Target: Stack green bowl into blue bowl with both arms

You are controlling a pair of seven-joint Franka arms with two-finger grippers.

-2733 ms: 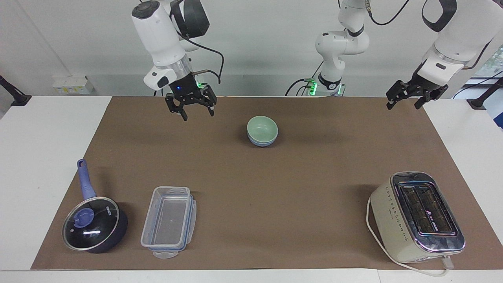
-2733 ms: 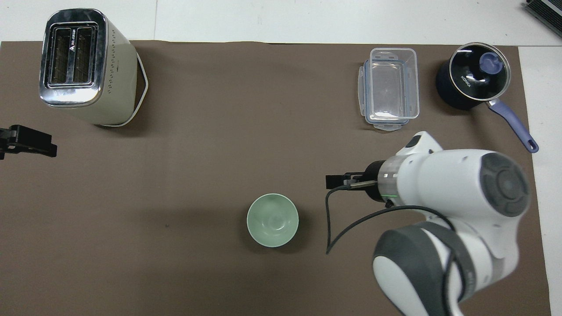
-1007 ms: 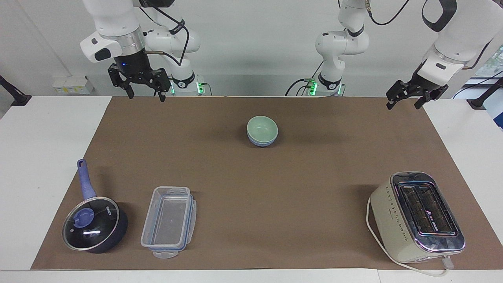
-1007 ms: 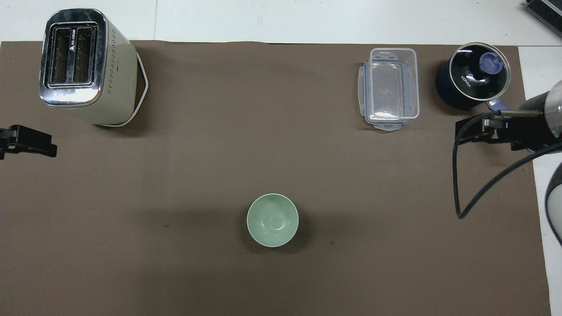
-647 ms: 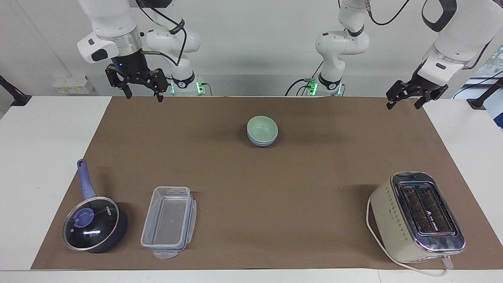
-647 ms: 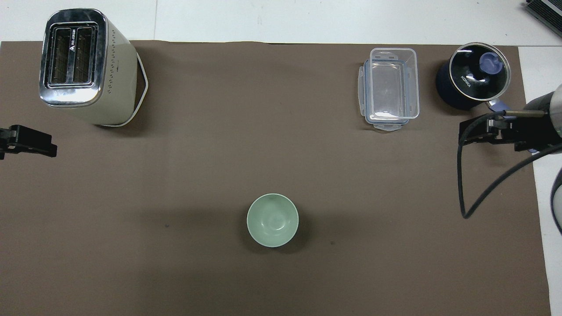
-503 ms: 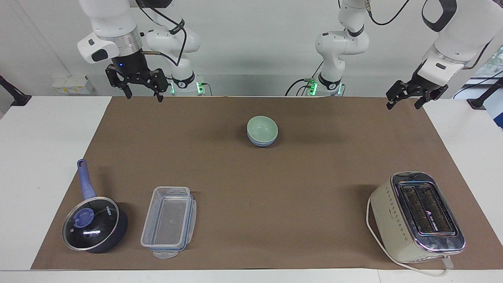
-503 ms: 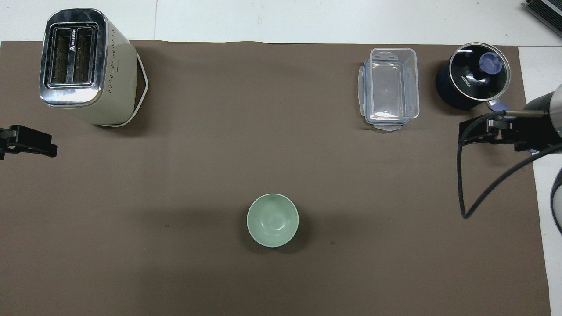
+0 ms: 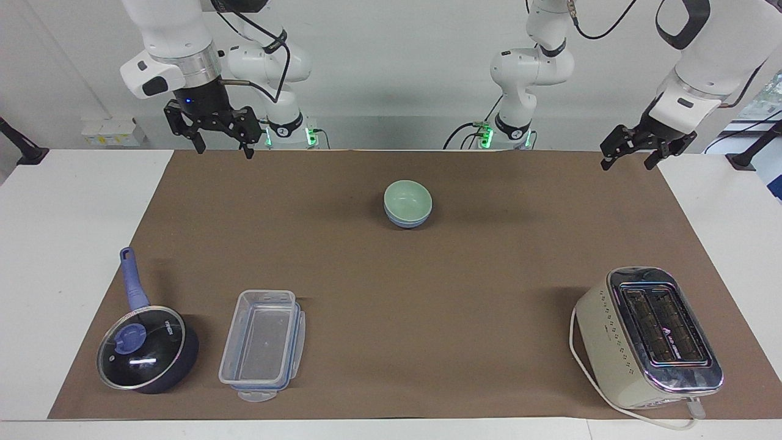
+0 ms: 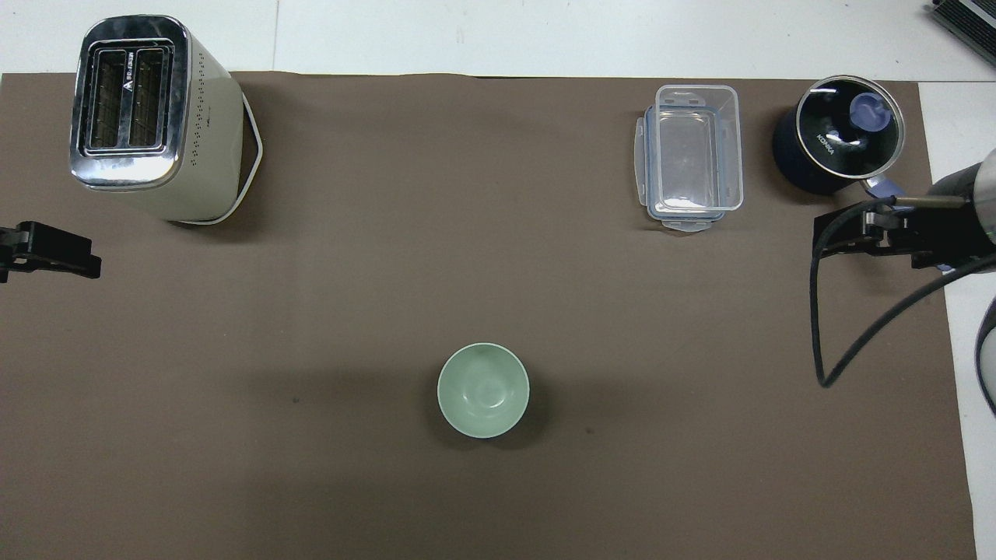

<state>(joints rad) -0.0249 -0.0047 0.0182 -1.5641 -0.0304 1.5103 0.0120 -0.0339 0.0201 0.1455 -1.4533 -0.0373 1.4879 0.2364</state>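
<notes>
Facing view shows us the green bowl (image 9: 407, 198) nested in the blue bowl (image 9: 408, 220) on the brown mat (image 9: 391, 287) over the counter (image 9: 67, 201), midway between both sets of fingers and well apart from each. Our right gripper (image 9: 220, 147) hangs with fingers spread high over the mat's saucepan end. Our left gripper (image 9: 631, 154) hangs with fingers spread high over the mat's toaster end, empty. Toaster (image 9: 649, 337), saucepan (image 9: 146, 348) and clear container (image 9: 264, 345) sit farthest from the robot bases.
</notes>
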